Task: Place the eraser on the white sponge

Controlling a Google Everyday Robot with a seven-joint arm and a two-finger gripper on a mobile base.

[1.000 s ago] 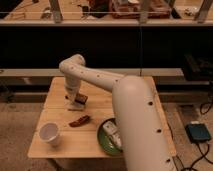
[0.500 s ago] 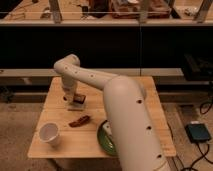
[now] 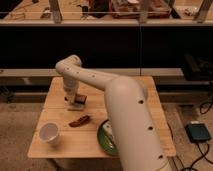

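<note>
The eraser (image 3: 80, 99), a small dark block with reddish edges, is at the left-middle of the wooden table (image 3: 135, 102). It sits directly over the white sponge (image 3: 75, 106), a small pale pad of which only the front shows; whether they touch I cannot tell. My gripper (image 3: 73, 98) hangs down from the bent wrist, right beside the eraser on its left, just above the sponge.
A curved red-brown chili-like thing (image 3: 80, 120) lies in front of the sponge. A white paper cup (image 3: 50, 133) stands at the front left. A green plate (image 3: 104, 141) with a white item (image 3: 107, 133) is partly hidden by my large arm (image 3: 127, 115). A dark shelf runs behind the table.
The thick arm link has swung slightly to the left. The gripper and eraser stay at about the same spot over the sponge.
</note>
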